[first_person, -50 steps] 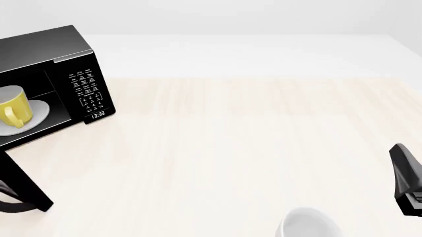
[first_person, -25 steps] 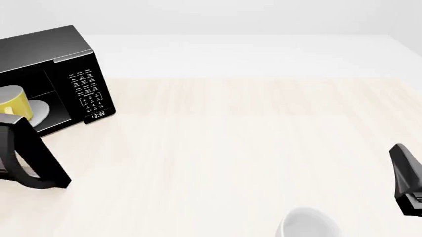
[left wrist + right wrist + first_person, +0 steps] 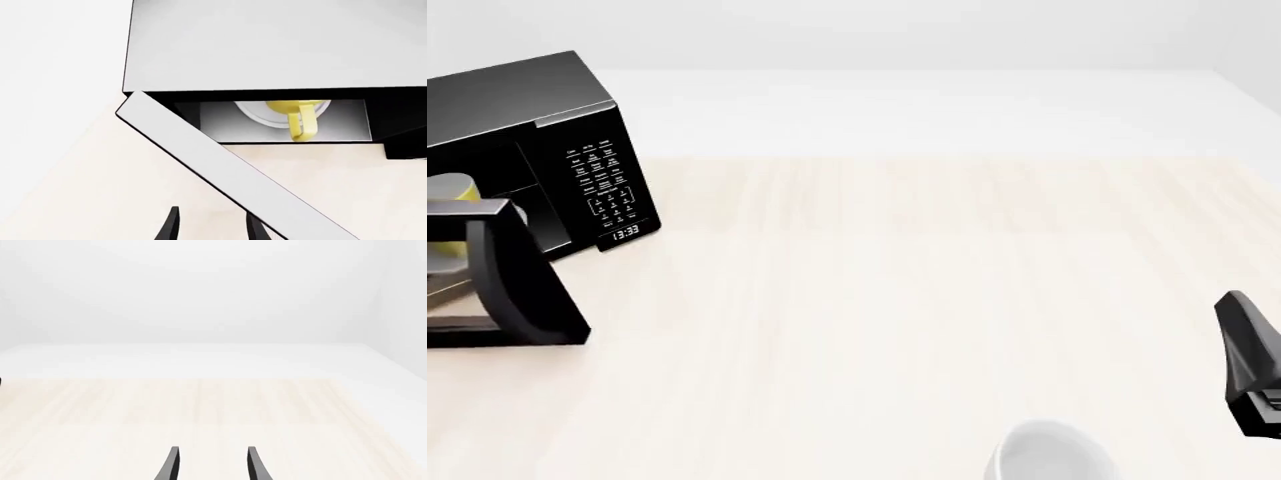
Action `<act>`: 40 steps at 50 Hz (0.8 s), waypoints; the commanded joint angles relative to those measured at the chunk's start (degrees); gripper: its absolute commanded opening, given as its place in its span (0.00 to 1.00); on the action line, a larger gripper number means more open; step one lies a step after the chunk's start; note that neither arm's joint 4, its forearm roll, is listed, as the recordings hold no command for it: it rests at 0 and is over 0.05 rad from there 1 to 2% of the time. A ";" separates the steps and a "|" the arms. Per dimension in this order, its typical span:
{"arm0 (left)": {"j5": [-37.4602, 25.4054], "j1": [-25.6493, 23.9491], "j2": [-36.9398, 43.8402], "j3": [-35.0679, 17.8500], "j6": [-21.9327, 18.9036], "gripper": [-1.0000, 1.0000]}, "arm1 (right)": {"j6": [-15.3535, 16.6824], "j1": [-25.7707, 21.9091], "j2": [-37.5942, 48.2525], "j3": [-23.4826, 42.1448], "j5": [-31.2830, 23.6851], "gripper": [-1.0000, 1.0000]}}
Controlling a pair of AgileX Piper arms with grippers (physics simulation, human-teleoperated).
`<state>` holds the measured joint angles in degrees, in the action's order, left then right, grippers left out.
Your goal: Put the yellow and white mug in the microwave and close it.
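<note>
The yellow and white mug point(image 3: 297, 114) is already sitting inside the microwave point(image 3: 554, 130), on the white turntable plate point(image 3: 257, 114), with its handle pointing out toward the opening. So the first part of the task looks done. What is left is the closing: the microwave door point(image 3: 220, 167) is standing partly open, at an angle in front of the cavity.

The left gripper point(image 3: 210, 225) is hovering just outside the microwave, beside the outer face of the door. Its fingers are spread apart and are holding nothing; one finger is very near the door, but I cannot tell whether it is touching. In my judgement the door needs a further push until it is lying flat against the microwave.

The right gripper point(image 3: 211, 464) is waiting well apart from the microwave, over the table point(image 3: 934, 260), with fingers also spread and empty. A white mug point(image 3: 1048, 455) is standing far from the microwave, near the right gripper.
</note>
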<state>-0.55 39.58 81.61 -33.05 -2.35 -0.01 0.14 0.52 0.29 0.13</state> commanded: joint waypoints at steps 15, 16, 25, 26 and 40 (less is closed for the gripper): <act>-0.78 -4.91 -3.27 -3.57 4.44 1.00 | 0.01 -0.03 -0.09 -0.05 -0.02 1.00; -0.73 -4.97 -3.14 -3.70 4.47 1.00 | 0.01 -0.04 -0.09 -0.05 -0.02 1.00; -0.33 -5.81 -1.12 -5.50 5.01 1.00 | 0.00 -0.04 -0.10 -0.05 -0.02 1.00; -0.45 -5.93 -0.63 -6.01 5.20 1.00 | 0.00 -0.04 -0.10 -0.05 -0.02 1.00; -1.23 -6.68 2.39 -9.29 6.71 1.00 | -0.01 -0.04 -0.09 -0.05 -0.02 1.00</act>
<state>0.03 34.25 85.07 -39.56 1.75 0.00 0.13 0.52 0.29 0.13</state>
